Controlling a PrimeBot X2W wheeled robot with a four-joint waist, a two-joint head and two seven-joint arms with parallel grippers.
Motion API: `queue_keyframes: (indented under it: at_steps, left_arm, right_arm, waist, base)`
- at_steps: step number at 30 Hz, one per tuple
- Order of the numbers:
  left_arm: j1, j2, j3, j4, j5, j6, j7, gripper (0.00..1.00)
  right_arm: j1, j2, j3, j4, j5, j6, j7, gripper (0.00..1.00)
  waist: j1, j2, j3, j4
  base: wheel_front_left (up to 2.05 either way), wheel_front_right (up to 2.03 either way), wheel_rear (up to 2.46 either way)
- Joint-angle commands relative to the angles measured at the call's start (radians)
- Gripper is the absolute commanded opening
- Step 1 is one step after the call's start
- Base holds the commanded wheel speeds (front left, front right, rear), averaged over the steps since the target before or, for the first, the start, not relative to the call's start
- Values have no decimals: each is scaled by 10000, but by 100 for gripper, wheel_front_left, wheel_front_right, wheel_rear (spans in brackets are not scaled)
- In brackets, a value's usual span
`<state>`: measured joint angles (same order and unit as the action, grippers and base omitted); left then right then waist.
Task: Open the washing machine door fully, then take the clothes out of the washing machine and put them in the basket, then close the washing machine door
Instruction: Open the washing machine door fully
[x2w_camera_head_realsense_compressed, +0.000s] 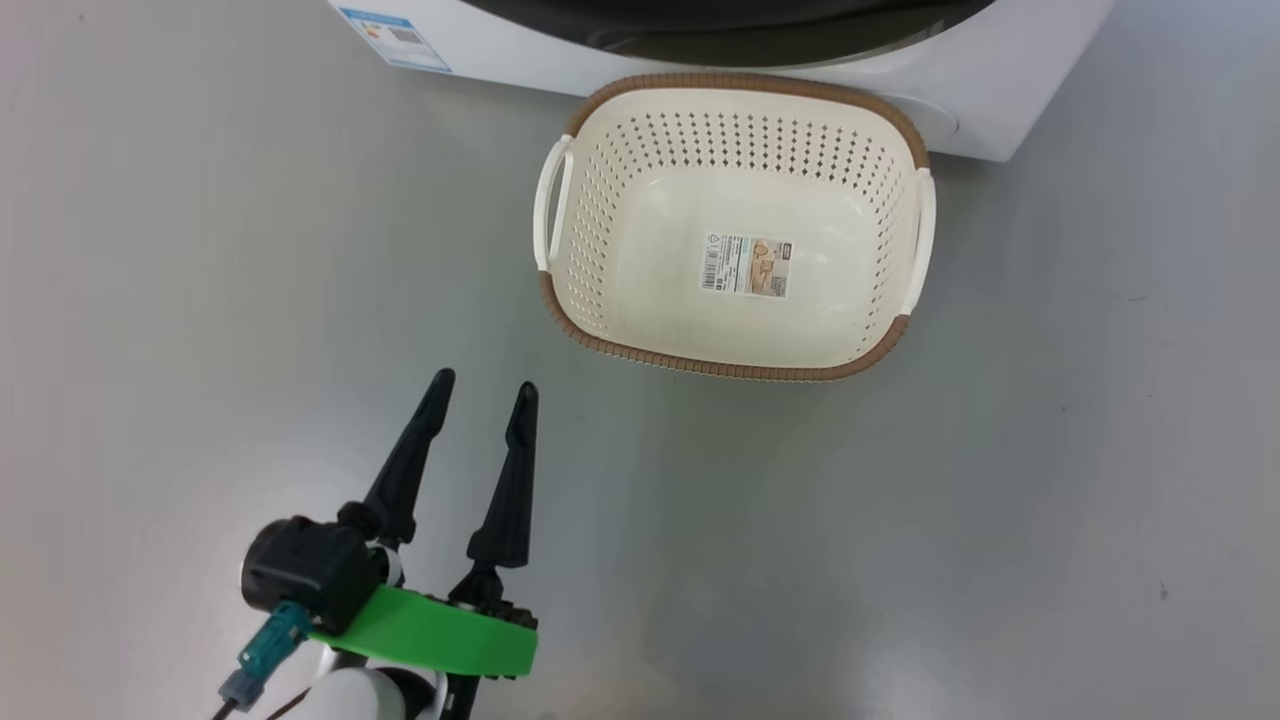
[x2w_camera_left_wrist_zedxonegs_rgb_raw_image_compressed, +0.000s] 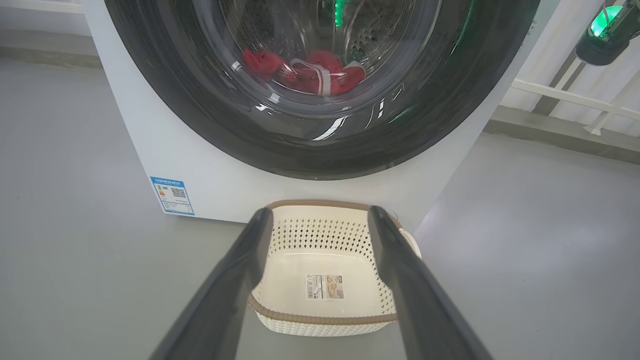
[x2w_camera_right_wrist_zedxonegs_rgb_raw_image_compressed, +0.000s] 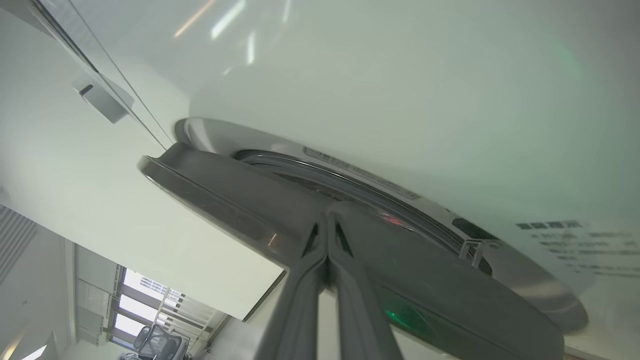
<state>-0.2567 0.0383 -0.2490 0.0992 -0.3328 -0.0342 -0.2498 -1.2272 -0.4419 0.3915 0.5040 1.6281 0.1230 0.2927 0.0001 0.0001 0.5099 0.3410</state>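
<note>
The washing machine (x2w_camera_left_wrist_zedxonegs_rgb_raw_image_compressed: 210, 190) stands white ahead, and its black-rimmed glass door (x2w_camera_left_wrist_zedxonegs_rgb_raw_image_compressed: 200, 125) faces me. The red clothes (x2w_camera_left_wrist_zedxonegs_rgb_raw_image_compressed: 305, 75) with white trim lie behind the glass in the drum. On the floor right in front of the machine sits the cream basket (x2w_camera_head_realsense_compressed: 740, 370) with nothing in it. My left gripper (x2w_camera_head_realsense_compressed: 483, 385) hovers open above the floor, short of the basket and to its left, holding nothing. My right gripper (x2w_camera_right_wrist_zedxonegs_rgb_raw_image_compressed: 327, 220) is shut, its tips against the edge of the dark door rim (x2w_camera_right_wrist_zedxonegs_rgb_raw_image_compressed: 225, 200), which stands slightly off the machine's front (x2w_camera_right_wrist_zedxonegs_rgb_raw_image_compressed: 400, 100).
Grey floor spreads on both sides of the basket. A blue label (x2w_camera_head_realsense_compressed: 395, 35) marks the machine's lower left corner. A white railing (x2w_camera_left_wrist_zedxonegs_rgb_raw_image_compressed: 565, 95) runs to the machine's right, and part of my right arm with a green light (x2w_camera_left_wrist_zedxonegs_rgb_raw_image_compressed: 602, 30) shows above it.
</note>
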Motion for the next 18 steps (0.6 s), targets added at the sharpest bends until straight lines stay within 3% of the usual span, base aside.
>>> queue_keyframes:
  at_steps: [1, 18]
  left_arm:
    - [-166, 120, 260, -267, -81, 103, -120, 100]
    - [-363, 120, 2, -279, -351, 178, -120, 100]
  right_arm:
    - [-189, 102, -76, -196, -4, 77, 124, 0]
    - [-1094, 268, 379, 1080, -12, 77, 1862, 0]
  waist:
    - [-1, -1, 112, 61]
    - [-1, -1, 363, 331]
  base:
    - [0, 0, 0]
    - [0, 0, 0]
